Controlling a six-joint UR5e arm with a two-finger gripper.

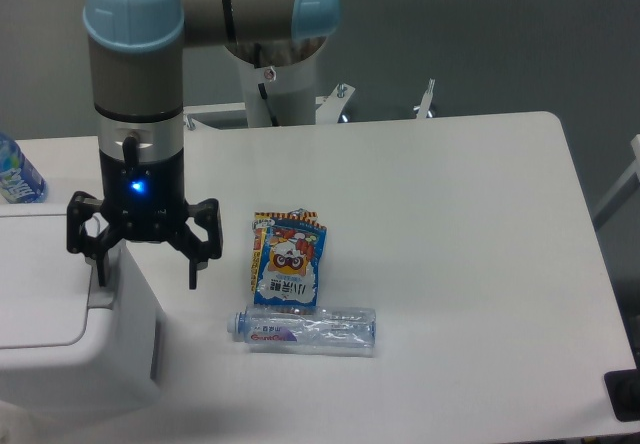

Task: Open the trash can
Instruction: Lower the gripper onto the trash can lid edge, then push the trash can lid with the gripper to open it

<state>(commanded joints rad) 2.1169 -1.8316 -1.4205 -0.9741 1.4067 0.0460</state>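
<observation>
My gripper (146, 276): spread wide, straddling the bin's right edge.
Trash can (60, 314): lid lay flat, closed.

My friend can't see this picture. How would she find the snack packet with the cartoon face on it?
Start at the big white trash can at the table's left edge, under the open gripper. Look right, past the gripper, to the middle of the table: the snack packet lies flat there. It is blue and orange with a cartoon face, unlike the clear plastic bottle lying on its side just below it.
</observation>
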